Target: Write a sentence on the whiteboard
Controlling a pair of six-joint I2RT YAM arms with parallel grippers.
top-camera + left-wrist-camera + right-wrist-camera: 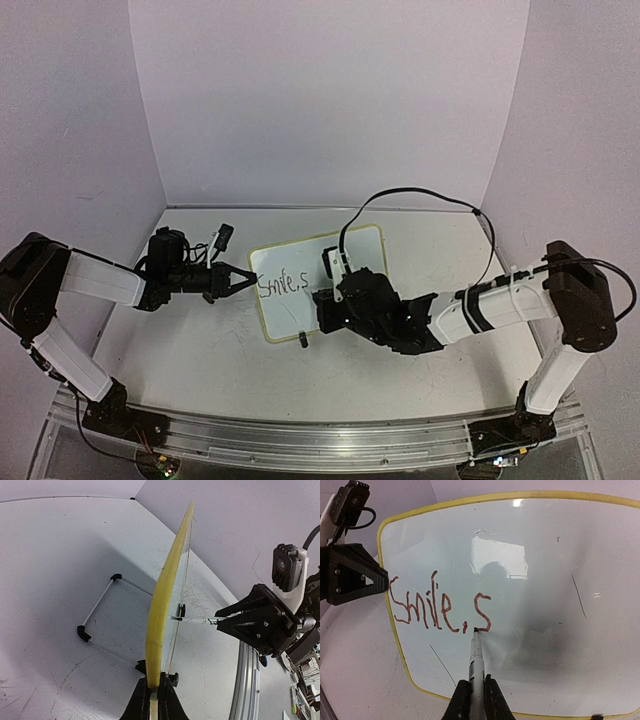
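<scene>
The whiteboard [320, 270] stands propped on the table, its yellow rim seen edge-on in the left wrist view [162, 605] and face-on in the right wrist view [530, 580]. The sentence [437, 605] reads "Smile, s" in dark marker strokes; it also shows in the top view [287, 285]. My left gripper [240, 279] is shut on the board's left rim [154, 692]. My right gripper [475, 695] is shut on a white marker [476, 660], whose tip touches the foot of the "s". The marker also shows in the left wrist view [197, 620].
The board's wire stand with black feet [100, 615] rests on the table behind it. A metal rail [320, 440] runs along the near edge. A black cable [420, 200] loops over the right arm. Pale lavender walls enclose the back and sides.
</scene>
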